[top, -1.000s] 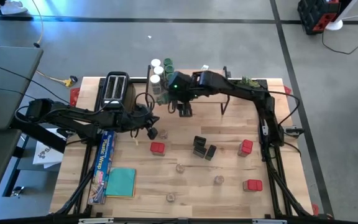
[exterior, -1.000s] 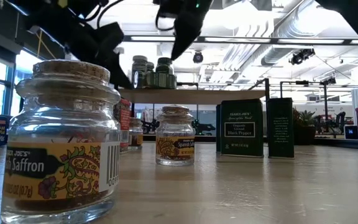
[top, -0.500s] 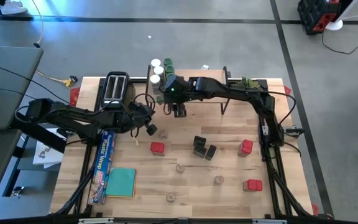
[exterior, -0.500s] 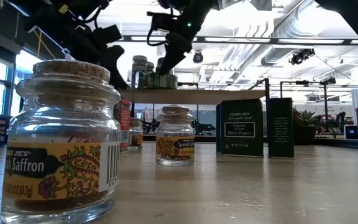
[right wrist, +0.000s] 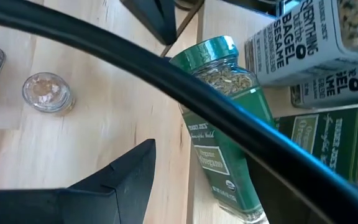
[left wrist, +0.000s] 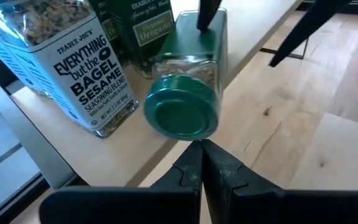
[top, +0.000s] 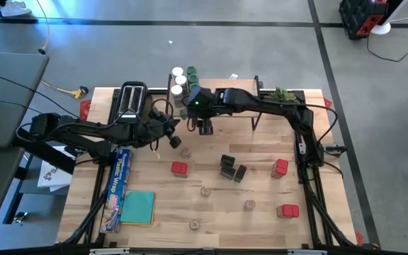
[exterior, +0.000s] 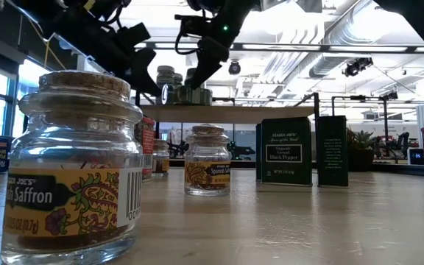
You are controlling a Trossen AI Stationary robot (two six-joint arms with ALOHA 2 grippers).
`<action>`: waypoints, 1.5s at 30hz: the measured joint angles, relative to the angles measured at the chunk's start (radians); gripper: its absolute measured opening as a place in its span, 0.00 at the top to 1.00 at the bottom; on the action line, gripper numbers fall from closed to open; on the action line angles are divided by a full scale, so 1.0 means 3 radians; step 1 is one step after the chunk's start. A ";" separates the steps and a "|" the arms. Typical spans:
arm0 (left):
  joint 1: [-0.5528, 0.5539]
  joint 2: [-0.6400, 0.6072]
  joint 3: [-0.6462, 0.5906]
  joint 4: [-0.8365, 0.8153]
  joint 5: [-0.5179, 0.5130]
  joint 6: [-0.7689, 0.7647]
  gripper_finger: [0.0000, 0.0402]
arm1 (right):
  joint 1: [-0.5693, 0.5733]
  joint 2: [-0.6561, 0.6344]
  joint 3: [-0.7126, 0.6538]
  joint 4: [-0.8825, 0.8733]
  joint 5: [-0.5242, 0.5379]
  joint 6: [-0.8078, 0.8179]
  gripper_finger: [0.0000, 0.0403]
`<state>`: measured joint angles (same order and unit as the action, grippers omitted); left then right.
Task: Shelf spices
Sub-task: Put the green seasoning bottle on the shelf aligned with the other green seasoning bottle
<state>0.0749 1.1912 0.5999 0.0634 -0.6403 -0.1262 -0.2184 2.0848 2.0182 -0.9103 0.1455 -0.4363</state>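
We see the right end effector (top: 205, 129) with its fingers spread around a green-lidded oregano jar (right wrist: 224, 121), which leans tilted at the front left edge of the shelf (top: 245, 99); whether the pads actually touch the glass we cannot tell, since a cable crosses the right wrist view. In the left wrist view the same jar (left wrist: 188, 93) points its green lid toward the camera. The left end effector (left wrist: 202, 163) has its fingers pressed together with nothing between them, and it hangs just beside that lid, near the shelf's left front corner.

Behind the tilted jar stand the other spices already on the shelf: a bagel sesame jar (left wrist: 61, 62) and dark green-labelled jars, seen from above as a cluster of white and green lids (top: 184, 79). The black toaster (top: 132, 100) sits left of the shelf.

On the table (top: 310, 234) more spices lie spread out: red tins (top: 180, 168), black boxes (top: 229, 167) near the middle, and small cork-topped jars (top: 205, 190). One saffron jar (exterior: 76, 169) fills the low view's foreground. A long blue plastic wrap box (top: 117, 188) and a teal cloth (top: 137, 207) lie at the table's left.
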 joint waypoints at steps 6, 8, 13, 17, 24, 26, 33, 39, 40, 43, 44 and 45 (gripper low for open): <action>0.0037 0.0000 0.0000 0.0116 0.0000 0.0056 1.00 | -0.0003 -0.0007 0.0005 -0.0110 0.0008 0.0243 0.40; 0.0037 0.0000 0.0000 0.0190 0.0001 0.0095 1.00 | -0.0001 -0.0007 0.0007 -0.0146 0.0012 0.0325 0.40; 0.0037 0.0000 0.0000 0.0228 0.0004 0.0110 1.00 | -0.0003 -0.0012 0.0011 -0.0343 0.0216 0.0505 0.40; 0.0033 0.0000 0.0000 0.0224 0.0013 0.0105 1.00 | -0.0029 -0.0013 0.0013 -0.0545 0.0348 0.0667 0.40; 0.0033 0.0000 0.0000 0.0214 0.0112 0.0087 1.00 | -0.0044 -0.0003 0.0075 -0.1038 0.0520 0.0844 0.40; 0.0032 0.0000 0.0000 0.0210 0.0113 0.0083 1.00 | -0.0046 0.0034 0.0143 -0.1225 0.0579 0.0855 0.40; -0.0024 0.0000 0.0000 0.0191 0.0120 0.0058 1.00 | -0.0046 0.0007 0.0524 -0.1535 0.0654 0.0660 0.40; -0.0070 0.0001 0.0000 0.0174 0.0120 0.0052 1.00 | -0.0013 -0.0010 0.0829 -0.1576 0.0508 0.0080 0.40; -0.0078 0.0001 0.0000 0.0175 0.0120 0.0052 1.00 | -0.0010 -0.0008 0.0842 -0.1573 0.0509 -0.0062 0.40; -0.0082 0.0001 0.0000 0.0178 0.0129 0.0052 1.00 | -0.0068 0.0009 0.0809 -0.1538 0.0501 -0.0485 0.40; -0.0082 0.0001 0.0000 0.0177 0.0161 0.0052 1.00 | -0.0116 0.0009 0.0790 -0.1541 0.0492 -0.0574 0.40; -0.0081 0.0001 0.0000 0.0180 0.0196 0.0051 1.00 | -0.0169 0.0008 0.0771 -0.1535 0.0472 -0.0624 0.40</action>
<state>0.0505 1.1915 0.5999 0.1173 -0.5816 -0.1108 -0.2692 2.0871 2.2494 -1.3707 0.2871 -0.6236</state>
